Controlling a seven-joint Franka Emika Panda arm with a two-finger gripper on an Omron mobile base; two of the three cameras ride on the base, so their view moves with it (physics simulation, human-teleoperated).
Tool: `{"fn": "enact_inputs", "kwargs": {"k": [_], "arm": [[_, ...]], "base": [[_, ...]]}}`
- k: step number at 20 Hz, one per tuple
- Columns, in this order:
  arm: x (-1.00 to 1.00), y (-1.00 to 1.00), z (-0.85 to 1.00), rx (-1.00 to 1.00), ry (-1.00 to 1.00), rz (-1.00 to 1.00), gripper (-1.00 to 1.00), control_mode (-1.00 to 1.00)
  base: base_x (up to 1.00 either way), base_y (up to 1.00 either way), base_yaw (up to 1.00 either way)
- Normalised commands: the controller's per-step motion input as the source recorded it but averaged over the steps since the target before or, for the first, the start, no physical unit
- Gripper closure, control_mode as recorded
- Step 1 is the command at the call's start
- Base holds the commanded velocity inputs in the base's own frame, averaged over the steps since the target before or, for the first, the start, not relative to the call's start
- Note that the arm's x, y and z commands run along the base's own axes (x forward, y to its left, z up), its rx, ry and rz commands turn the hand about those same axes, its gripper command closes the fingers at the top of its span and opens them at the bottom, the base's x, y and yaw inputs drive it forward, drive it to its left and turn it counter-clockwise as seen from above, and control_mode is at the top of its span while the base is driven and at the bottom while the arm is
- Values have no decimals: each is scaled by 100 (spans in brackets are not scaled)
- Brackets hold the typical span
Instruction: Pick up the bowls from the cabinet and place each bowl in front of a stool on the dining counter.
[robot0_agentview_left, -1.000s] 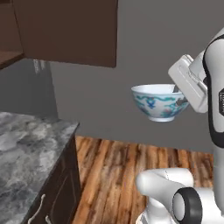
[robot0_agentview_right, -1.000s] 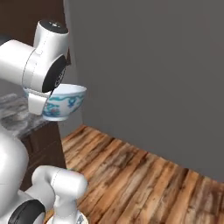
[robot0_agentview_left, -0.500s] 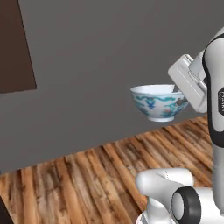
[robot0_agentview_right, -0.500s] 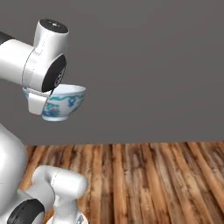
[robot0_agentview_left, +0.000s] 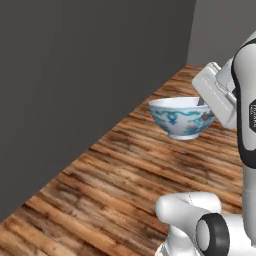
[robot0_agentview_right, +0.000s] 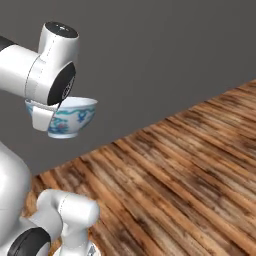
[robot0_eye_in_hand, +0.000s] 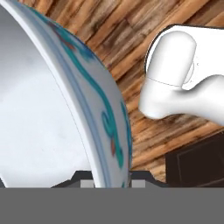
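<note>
Hand view: painted bowl's (robot0_eye_in_hand: 105, 113) rim is clamped between pincer (robot0_eye_in_hand: 112, 181) fingers.

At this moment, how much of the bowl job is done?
Done: the painted bowl is out of the cabinet. In hand: the gripper pinches its rim, carrying it upright above the wood floor beside a grey wall. Left: setting it on the dining counter and fetching the other bowl.

The place reads as a room in a home. A floor of warm brown wood planks (robot0_agentview_left: 125, 180) runs up to a plain dark grey wall (robot0_agentview_left: 75, 75) on the left and far side. A painted white bowl (robot0_agentview_left: 181, 117) adds a domestic touch; a dark wooden cabinet also marks the room.
</note>
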Motion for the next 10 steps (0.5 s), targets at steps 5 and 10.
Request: {"fn": "enact_inputs", "kwargs": {"k": [5,10], "arm": [[0,0,0,0,0,0,100,100],[0,0,0,0,0,0,100,100]], "base": [[7,6,-91],[56,45,-76]]}}
